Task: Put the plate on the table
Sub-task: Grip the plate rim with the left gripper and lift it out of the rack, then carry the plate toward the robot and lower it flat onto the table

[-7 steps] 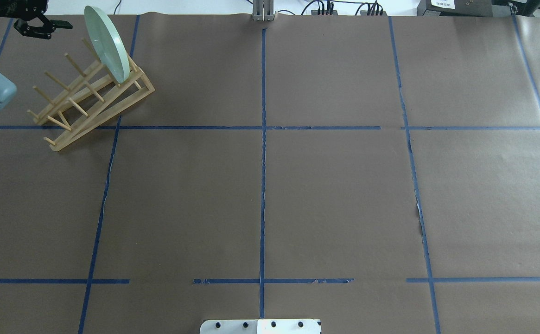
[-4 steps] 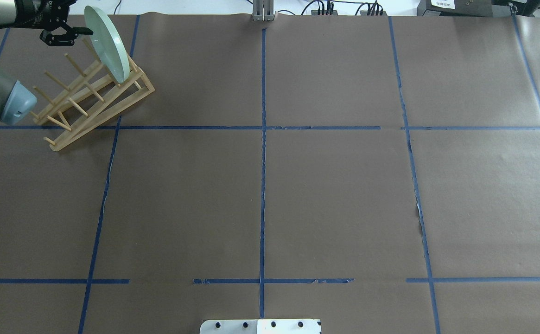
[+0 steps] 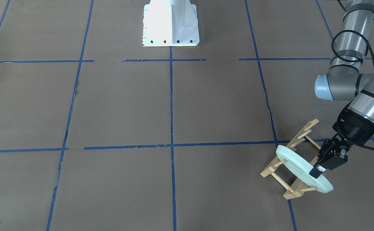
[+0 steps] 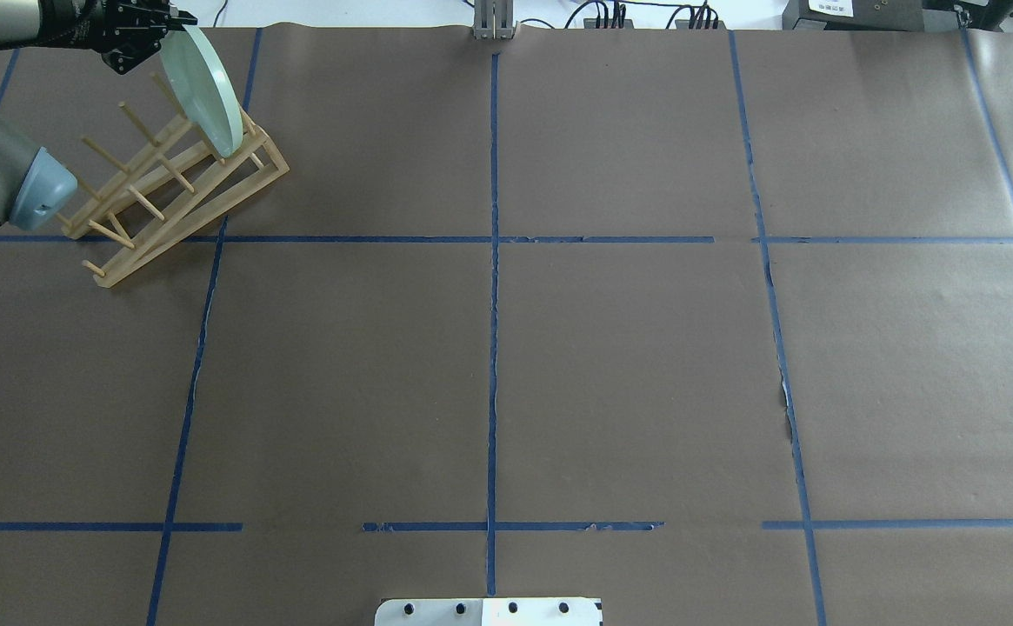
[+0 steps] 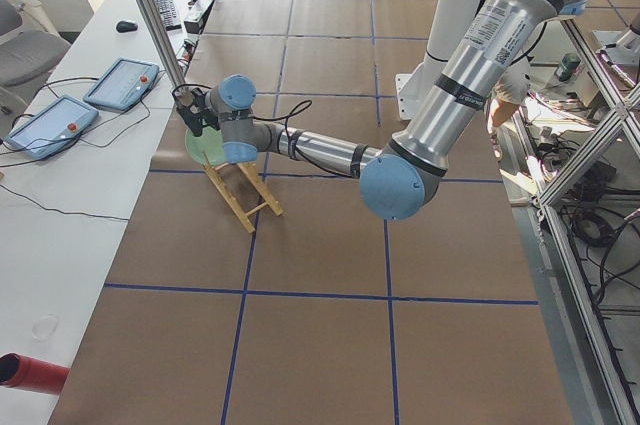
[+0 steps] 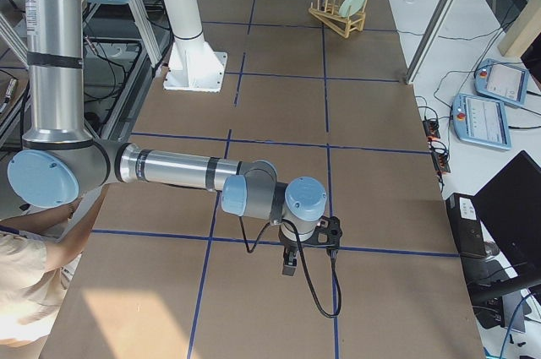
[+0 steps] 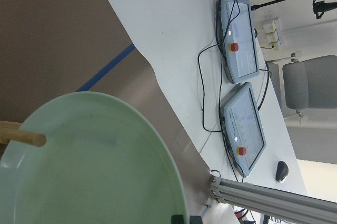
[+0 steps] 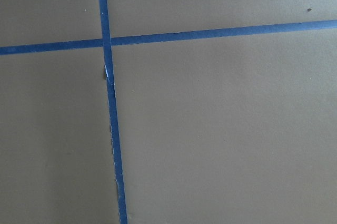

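The pale mint-green plate (image 4: 203,96) stands on edge in the far end slot of the wooden peg rack (image 4: 167,187), at the far left of the brown paper-covered table (image 4: 628,365). In the front-facing view the plate (image 3: 297,166) leans in the rack (image 3: 290,192), and my left gripper (image 3: 318,170) is at its upper rim. Its jaws are nearly closed on the rim, with one pad on the plate's face. The left wrist view shows the plate (image 7: 95,166) at its lower left, with a fingertip (image 7: 179,218) at the rim. My right gripper (image 6: 289,268) hangs low over bare table; I cannot tell its state.
The rack's other slots hold nothing. The robot base plate (image 4: 489,611) is at the near edge. Two teach pendants (image 5: 85,100) lie on the white bench beyond the table's far edge. Blue tape lines (image 4: 493,348) divide the table into rectangles.
My left gripper has moved a short way, to the plate's upper rim. The plate and the rack have stayed in place.
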Robot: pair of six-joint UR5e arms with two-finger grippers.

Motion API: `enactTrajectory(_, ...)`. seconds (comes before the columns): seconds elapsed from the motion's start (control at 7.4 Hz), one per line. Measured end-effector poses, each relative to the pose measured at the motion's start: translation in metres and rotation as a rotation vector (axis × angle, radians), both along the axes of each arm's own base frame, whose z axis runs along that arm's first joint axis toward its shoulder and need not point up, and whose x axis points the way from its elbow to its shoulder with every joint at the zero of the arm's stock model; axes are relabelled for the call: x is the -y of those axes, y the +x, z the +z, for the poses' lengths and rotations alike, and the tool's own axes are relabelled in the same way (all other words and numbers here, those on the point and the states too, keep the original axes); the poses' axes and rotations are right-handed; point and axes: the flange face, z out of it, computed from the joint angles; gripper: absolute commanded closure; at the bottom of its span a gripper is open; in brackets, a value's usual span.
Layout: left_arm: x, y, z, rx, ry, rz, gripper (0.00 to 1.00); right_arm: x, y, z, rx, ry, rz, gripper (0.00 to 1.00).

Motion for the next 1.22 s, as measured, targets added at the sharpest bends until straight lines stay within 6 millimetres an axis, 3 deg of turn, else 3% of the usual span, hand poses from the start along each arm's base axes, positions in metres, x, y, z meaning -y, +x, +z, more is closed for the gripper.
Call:
enactTrajectory(0.27,0.003,-0.032,-0.020,-0.018,0.033,-0.039,1.00,0.000,0.000,0.000,0.000,0.000,0.000,0.00)
enactTrajectory(0.54,-0.004,-0.062,-0.063,-0.100,0.050,-0.079,1.00,0.000,0.000,0.000,0.000,0.000,0.000,0.00)
enactTrajectory(0.68,-0.008,-0.067,-0.091,-0.148,0.049,-0.083,1.00,0.000,0.000,0.000,0.000,0.000,0.000,0.00)
enactTrajectory(0.81,-0.009,-0.058,-0.121,-0.157,0.036,-0.054,1.00,0.000,0.000,0.000,0.000,0.000,0.000,0.00)
enactTrajectory(0.95,-0.009,-0.037,-0.157,-0.116,0.013,0.006,1.00,0.000,0.000,0.000,0.000,0.000,0.000,0.00)
enactTrajectory(1.22,-0.025,0.034,-0.219,0.070,-0.026,0.154,1.00,0.000,0.000,0.000,0.000,0.000,0.000,0.00)
